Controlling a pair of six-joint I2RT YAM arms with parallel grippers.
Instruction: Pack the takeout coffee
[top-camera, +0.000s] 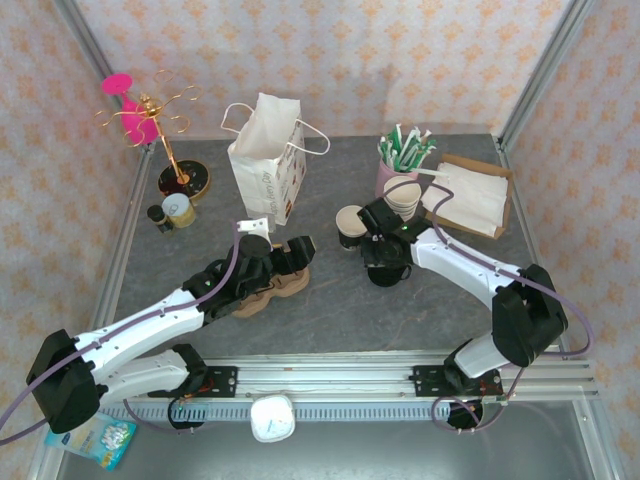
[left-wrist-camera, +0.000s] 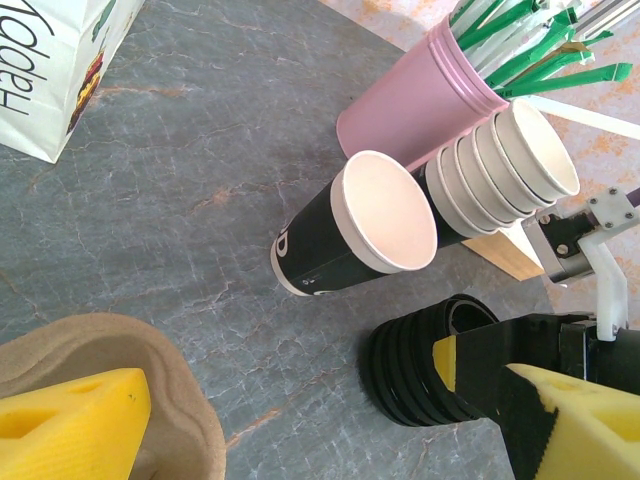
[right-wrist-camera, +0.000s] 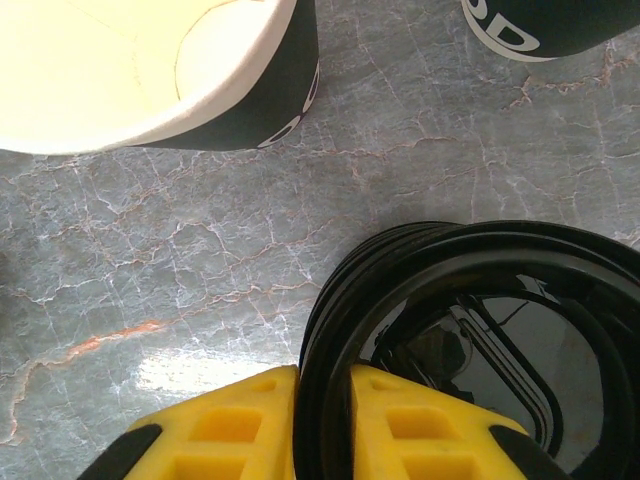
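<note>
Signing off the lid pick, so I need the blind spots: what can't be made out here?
1. Right wrist view: how many lids the right gripper pinches; the side of the lid stack is cut off by the bottom edge.
2. Top view: the holes of the cup carrier, covered by the left gripper.
3. Top view: the inside of the paper bag, hidden by its own walls.

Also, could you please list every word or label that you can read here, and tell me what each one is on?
"Happy" (uncertain; sideways and cut off by the frame edge): on the white paper bag.
"OD" (the rest is cut off): on the black paper cup.
Unreadable: the white mark low on the open black cup, the bag's red print in the top view, and the blue packet, all too small or partial.
</note>
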